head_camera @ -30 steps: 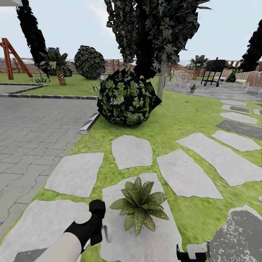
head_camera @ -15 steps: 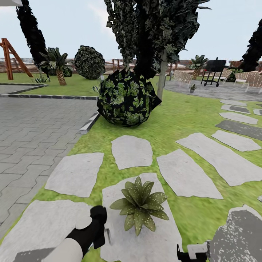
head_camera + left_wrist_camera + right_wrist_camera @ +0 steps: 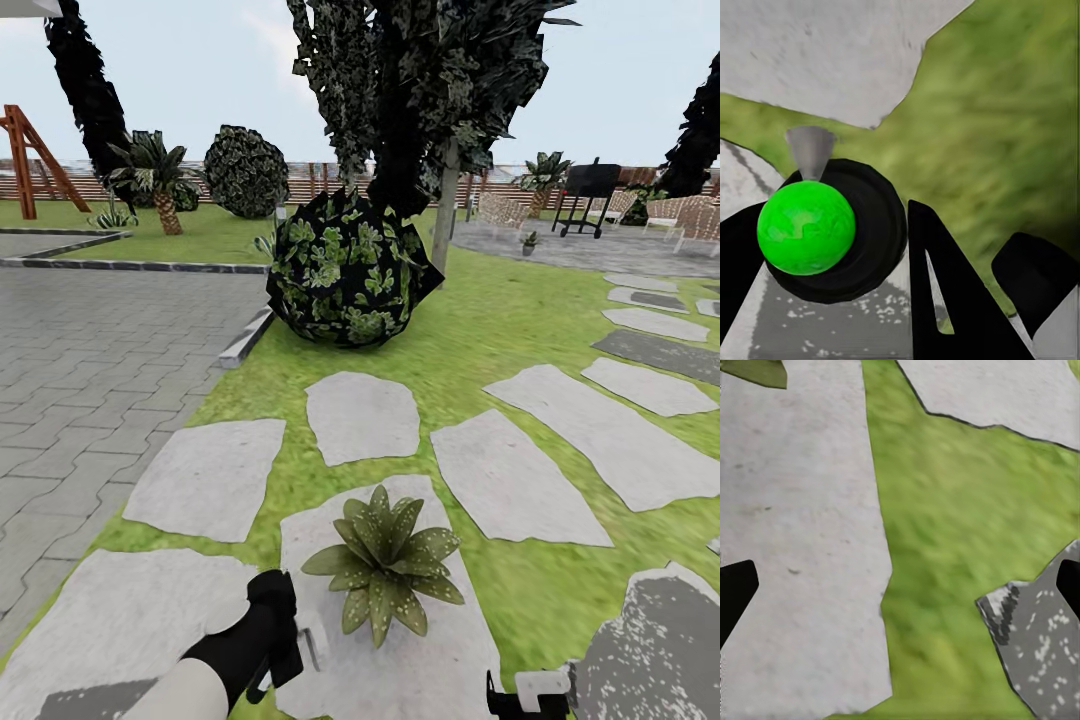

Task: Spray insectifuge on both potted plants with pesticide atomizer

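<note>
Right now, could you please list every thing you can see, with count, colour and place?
potted plant: one, green leaves with whitish specks, on the near stepping stone
stepping stones: several, grey, across the lawn
round shrub: one, dark green, mid lawn
tree: one, dark foliage, behind the shrub
paved area: grey, left
swing frame: one, red-brown, far left
grill: one, black, far right patio
pesticide atomizer: one, green, in the left hand
left hand: black, beside the plant
right hand: black and white, bottom edge

Bright, even daylight; soft render with some dark shadows, blurry wrist views.
</note>
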